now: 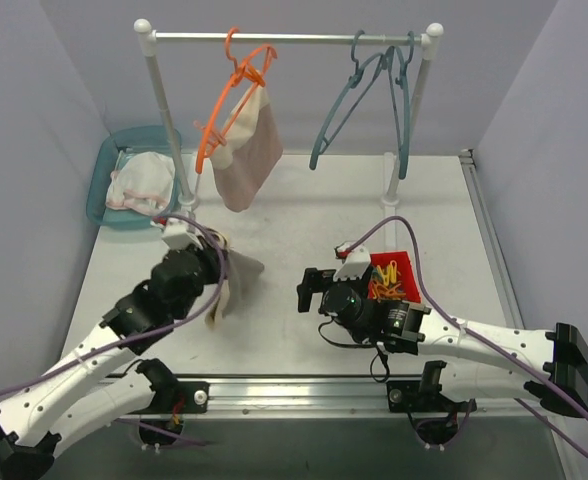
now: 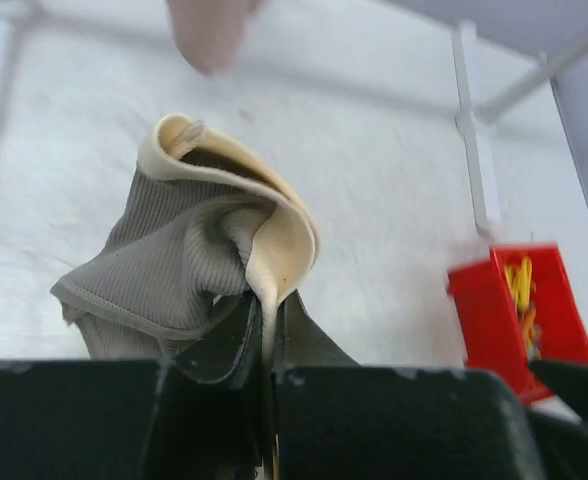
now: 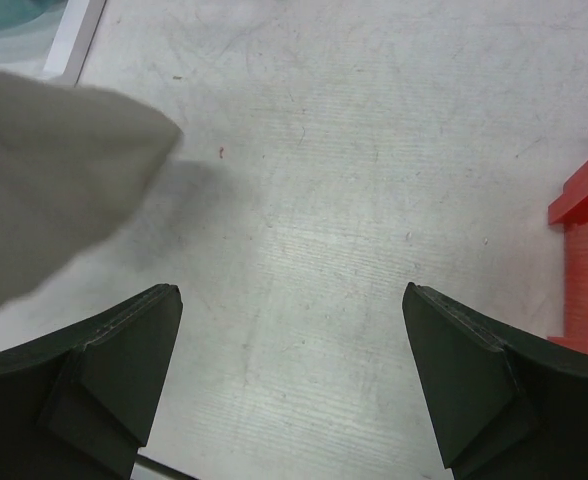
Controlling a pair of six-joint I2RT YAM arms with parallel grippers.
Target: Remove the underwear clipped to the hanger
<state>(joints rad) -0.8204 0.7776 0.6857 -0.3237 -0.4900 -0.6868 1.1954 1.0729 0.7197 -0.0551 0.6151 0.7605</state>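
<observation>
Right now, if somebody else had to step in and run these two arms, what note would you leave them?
Left gripper: shut on the taupe underwear, in front of the rack.
Right gripper: open and empty, over bare table beside the red bin.
Done: the white-and-pink underwear lies in the teal basket; the taupe pair is off its hanger.
Left: the dusty pink underwear hangs from the orange hanger on the rack. The taupe pair probably goes to the basket first, then that one comes off.
</observation>
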